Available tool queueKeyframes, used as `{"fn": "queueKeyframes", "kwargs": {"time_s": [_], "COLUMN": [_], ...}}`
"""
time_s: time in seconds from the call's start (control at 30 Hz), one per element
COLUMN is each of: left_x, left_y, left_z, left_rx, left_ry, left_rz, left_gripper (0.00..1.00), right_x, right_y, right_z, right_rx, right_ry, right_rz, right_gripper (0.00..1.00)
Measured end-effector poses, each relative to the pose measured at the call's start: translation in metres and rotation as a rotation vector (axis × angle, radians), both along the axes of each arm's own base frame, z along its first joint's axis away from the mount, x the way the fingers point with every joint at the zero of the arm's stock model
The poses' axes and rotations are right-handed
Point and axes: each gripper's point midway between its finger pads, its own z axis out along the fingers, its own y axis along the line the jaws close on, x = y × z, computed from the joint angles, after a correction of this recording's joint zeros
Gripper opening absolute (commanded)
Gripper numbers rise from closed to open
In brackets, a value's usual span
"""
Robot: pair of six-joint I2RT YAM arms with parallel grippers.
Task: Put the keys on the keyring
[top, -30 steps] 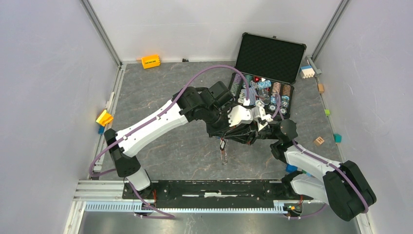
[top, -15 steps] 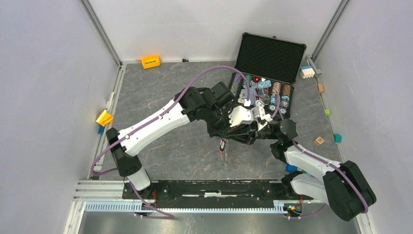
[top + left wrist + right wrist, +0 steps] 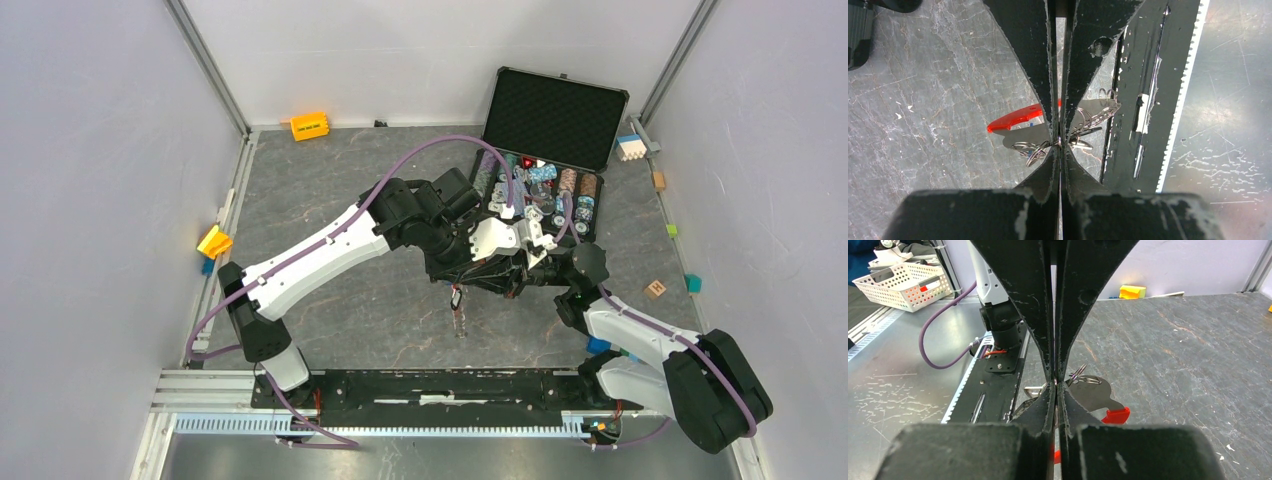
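My left gripper (image 3: 1059, 142) is clenched on the keyring (image 3: 1015, 119), which dangles just below its tips with the keys (image 3: 1082, 145) bunched alongside. My right gripper (image 3: 1055, 383) is pinched shut too, on what I can't tell. It's light, slippery, floppy metal, so I'd grip the wire loop itself.

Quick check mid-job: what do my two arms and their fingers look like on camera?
Both the left arm and right arm have white link shells with black joints, and a purple cable runs along each. Left fingers and right fingers are black tapered wedges, edges chipped and scuffed white.
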Motion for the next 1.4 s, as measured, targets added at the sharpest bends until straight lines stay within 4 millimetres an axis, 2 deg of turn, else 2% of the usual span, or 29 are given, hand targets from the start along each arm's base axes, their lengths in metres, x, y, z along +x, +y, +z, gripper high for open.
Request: {"fn": "queueKeyframes", "kwargs": {"time_s": [0.33,0.67,0.8,1.03,1.4], "left_x": [0.000,0.000,0.001,0.003,0.003], "left_y": [0.001,0.001,0.000,0.001,0.012], "left_z": [-0.002,-0.006,-0.003,0.006,0.006], "left_rx": [0.007,-0.020,-0.049,-0.102,-0.224], "left_ry": [0.002,-0.019,-0.043,-0.089,-0.153], "left_rz": [0.001,-0.011,-0.017,-0.022,-0.012], "left_gripper": [0.02,0.20,0.22,0.34,0.37], "right_x": [0.001,0.001,0.005,0.010,0.020], "right_y": [0.001,-0.003,-0.006,-0.010,-0.019], "right_z": [-0.001,0.004,0.009,0.012,0.022], "right_rx": [-0.013,-0.013,0.001,0.010,0.035], "right_ry": [0.003,-0.007,-0.018,-0.012,0.000], "right_rz": [0.001,-0.032,-0.054,-0.080,-0.136], "right_gripper": [0.00,0.00,0.00,0.00,0.00]}}
